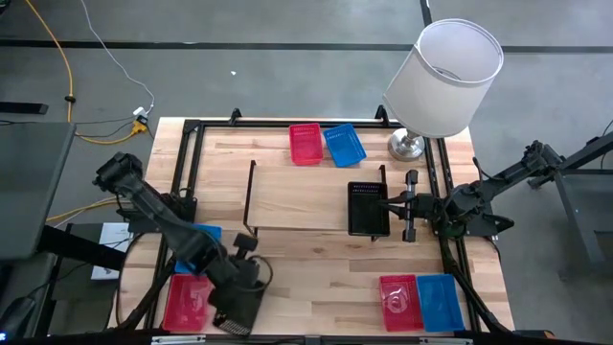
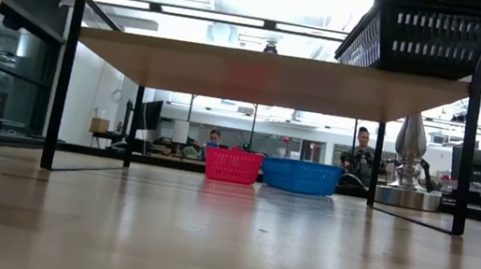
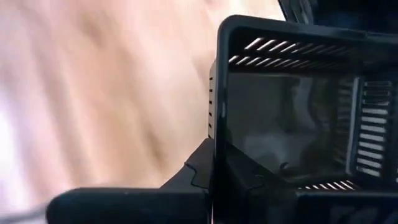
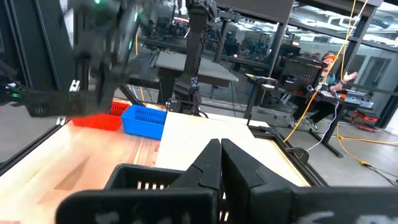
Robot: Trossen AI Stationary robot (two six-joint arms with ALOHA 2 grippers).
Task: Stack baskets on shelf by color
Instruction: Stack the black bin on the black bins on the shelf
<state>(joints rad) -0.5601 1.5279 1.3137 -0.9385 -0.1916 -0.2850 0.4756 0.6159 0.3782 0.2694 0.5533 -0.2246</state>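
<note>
A: Right gripper (image 1: 391, 203) at the shelf's (image 1: 297, 196) right end, fingers pinched together beside the slotted black basket (image 1: 368, 208) on the pale wood top.

B: Left gripper (image 1: 239, 305), near-left, clamps another black basket (image 3: 292, 118); the arm hides most of it from above.

A low wooden shelf on black wire legs (image 1: 297, 196) stands mid-counter. A black perforated plastic basket (image 1: 368, 208) sits on its right end. Two baskets lie side by side at the counter's (image 1: 326, 278) far edge, two at its near right corner, two at its near left corner.
</note>
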